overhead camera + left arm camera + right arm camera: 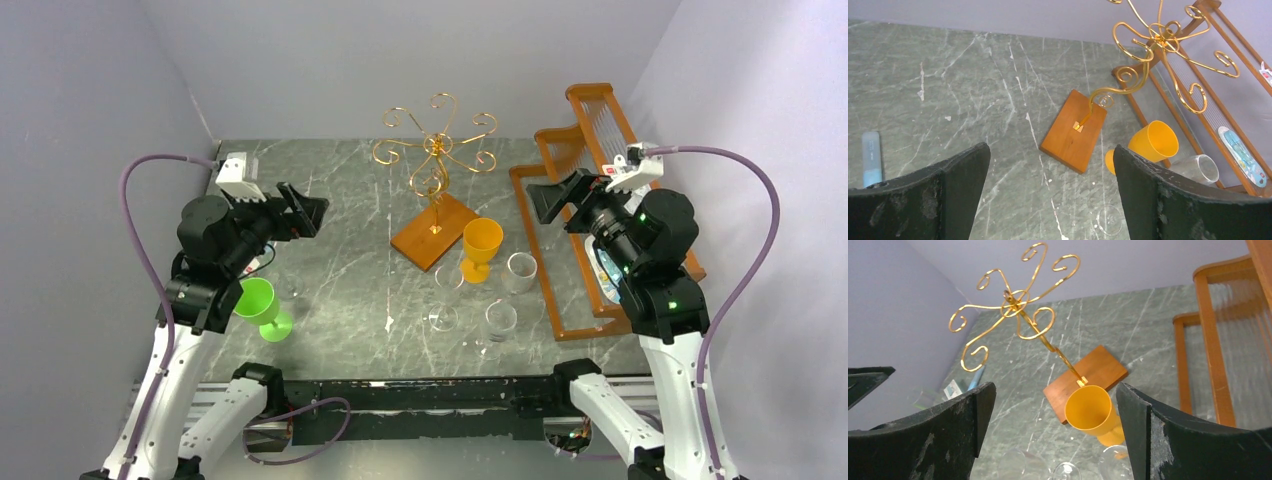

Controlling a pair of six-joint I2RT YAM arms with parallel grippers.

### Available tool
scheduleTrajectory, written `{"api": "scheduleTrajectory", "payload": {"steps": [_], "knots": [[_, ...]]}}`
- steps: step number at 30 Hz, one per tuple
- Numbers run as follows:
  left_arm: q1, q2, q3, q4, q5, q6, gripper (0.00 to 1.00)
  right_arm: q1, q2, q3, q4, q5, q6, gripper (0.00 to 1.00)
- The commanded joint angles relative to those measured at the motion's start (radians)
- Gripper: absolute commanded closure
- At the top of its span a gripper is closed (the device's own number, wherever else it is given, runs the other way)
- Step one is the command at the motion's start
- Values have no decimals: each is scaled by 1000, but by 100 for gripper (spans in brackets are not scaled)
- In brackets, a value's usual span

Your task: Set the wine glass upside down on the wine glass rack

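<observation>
Closest to the lens, black fingers (963, 190) of the left gripper (1050, 147), spread to full width and holding nothing; same story for the right gripper (1055, 385), jaws parted wide, empty. Both raised off the green marbled surface (340, 200), flanking the wine glass rack (436, 148) to its left and right and aimed toward it. Gold scroll arms bare, no glass hung yet. Just beside the front right corner of the rack's wooden base, an upright orange wine glass (481, 245). Farther forward of the rack, three clear glasses (447, 290) in a loose cluster. Well off to the rack's front left, a green wine glass (258, 303), also upright. Right of the rack and just behind it, an orange slatted shelf (590, 130), no part of the job. Judged as the very start: pick not yet made, and no telling from here which glass to take. Probably best to close on a stem or lower bowl from the side and lift straight up, clear of the neighbours. Then roll the wrist to bring the mouth down and slide the stem into a scroll, foot resting on the wire. Worth easing in slowly near that thin wire, likely light enough to shift or tip at a nudge. Worth keeping the idle gripper well away from the rack meanwhile.
</observation>
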Motion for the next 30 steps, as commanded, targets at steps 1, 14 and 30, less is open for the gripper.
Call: {"api": "scheduleTrajectory", "payload": {"steps": [1,14,30], "knots": [[7,14,-10,55,55,-17,3,-5,15,11,-60,55,-36,5],[7,61,-36,151,119,-58,3,-6,15,-25,-56,56,-41,5],[-13,123,-155,303,435,-84,3,93,81,-143,34,-117,19,22]]}}
